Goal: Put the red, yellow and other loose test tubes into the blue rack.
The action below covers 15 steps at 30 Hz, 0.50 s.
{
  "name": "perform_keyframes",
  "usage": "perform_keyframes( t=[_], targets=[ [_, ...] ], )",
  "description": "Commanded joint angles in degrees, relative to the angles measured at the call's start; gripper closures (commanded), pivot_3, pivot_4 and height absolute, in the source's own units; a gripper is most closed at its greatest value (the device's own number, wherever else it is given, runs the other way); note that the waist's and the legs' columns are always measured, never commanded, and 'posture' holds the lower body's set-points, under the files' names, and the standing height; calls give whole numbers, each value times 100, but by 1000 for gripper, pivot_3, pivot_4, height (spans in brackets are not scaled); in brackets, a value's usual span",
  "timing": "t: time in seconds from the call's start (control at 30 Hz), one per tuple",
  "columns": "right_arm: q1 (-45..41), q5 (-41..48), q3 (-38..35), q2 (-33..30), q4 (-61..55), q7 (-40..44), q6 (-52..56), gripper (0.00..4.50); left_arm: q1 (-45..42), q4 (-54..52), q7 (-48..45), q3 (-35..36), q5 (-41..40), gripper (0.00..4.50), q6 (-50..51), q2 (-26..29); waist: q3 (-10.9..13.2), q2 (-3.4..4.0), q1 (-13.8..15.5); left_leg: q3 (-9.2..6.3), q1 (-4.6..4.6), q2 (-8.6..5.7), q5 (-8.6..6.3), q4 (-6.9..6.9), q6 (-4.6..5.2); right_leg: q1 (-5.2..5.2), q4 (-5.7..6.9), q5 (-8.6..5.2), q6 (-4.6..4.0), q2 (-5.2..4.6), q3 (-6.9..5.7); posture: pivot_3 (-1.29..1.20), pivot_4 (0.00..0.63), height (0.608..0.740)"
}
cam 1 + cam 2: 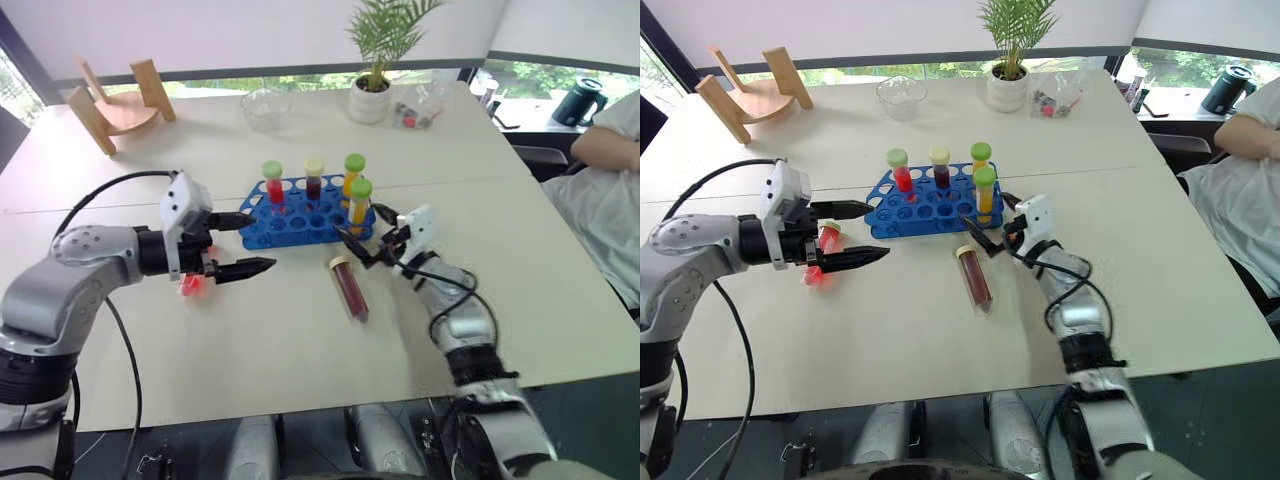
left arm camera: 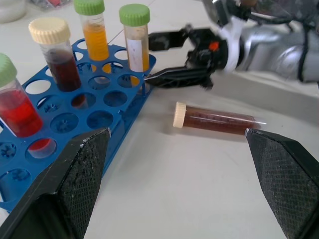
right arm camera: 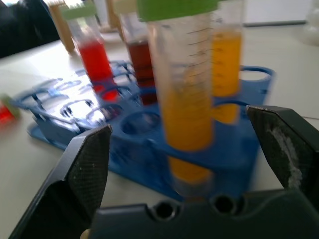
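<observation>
Test tubes are counted in the left eye view: four stand in the blue rack (image 1: 305,212), at twelve o'clock from the worktop (image 1: 250,340) centre, and a dark red tube (image 1: 349,288) lies loose at five o'clock from the rack. A small red tube (image 1: 190,285) lies behind the left tool (image 1: 245,243), whose fingers are spread wide with nothing held.

In the right eye view, the right tool (image 1: 983,222) is seen at the rack's three o'clock corner, fingers apart and empty.

In the left wrist view, the lying tube is framed between the open fingers; it would best be gripped near its cream cap.

In the right wrist view, the yellow tube (image 3: 187,94) stands seated between parted fingers, untouched; a straight withdrawal is advised.
</observation>
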Motion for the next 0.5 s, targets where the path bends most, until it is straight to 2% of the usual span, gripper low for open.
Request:
perform_keyframes(
  t=[0.03, 0.13, 0.2, 0.33, 0.5],
  targets=[
    [-726, 748, -122, -1000, -2219, 109, 3554, 47, -24, -18, -113, -42, 69, 0, -249, -55, -1, -1, -11, -2, 3, 0, 0, 2, -1, 2, 1, 0, 0, 1, 0, 0, 150, 740],
    [-1448, 1735, 158, -1635, -2817, 594, 6016, 47, -109, 143, -186, -135, 176, 0, -379, -132, -5, -8, -29, -7, 18, 12, 1, -9, 1, 4, 2, 1, -10, 20, -1, 0, 150, 740],
    [-1766, 2136, 457, -1819, -2937, 827, 6843, 47, -168, 245, -226, -199, 239, 0, -469, -171, -8, -12, -20, -21, 23, 18, -1, -16, 4, 10, 4, -6, -26, 33, -10, 0, 150, 740],
    [-2116, 2103, 1043, -1528, -2532, 540, 7346, 47, -256, 366, -256, -273, 343, 0, -577, -241, -8, -15, -17, -18, 8, 20, -5, -13, 12, 0, 0, -9, -31, 33, -11, 0, 150, 740],
    [-2315, 1893, 1446, -953, -1983, 76, 7363, 47, -196, 295, -232, -213, 354, 0, -571, -247, -7, -17, -20, -7, 1, 11, -5, -10, 12, -7, -1, -9, -25, 15, -10, 0, 150, 740]
  ],
)
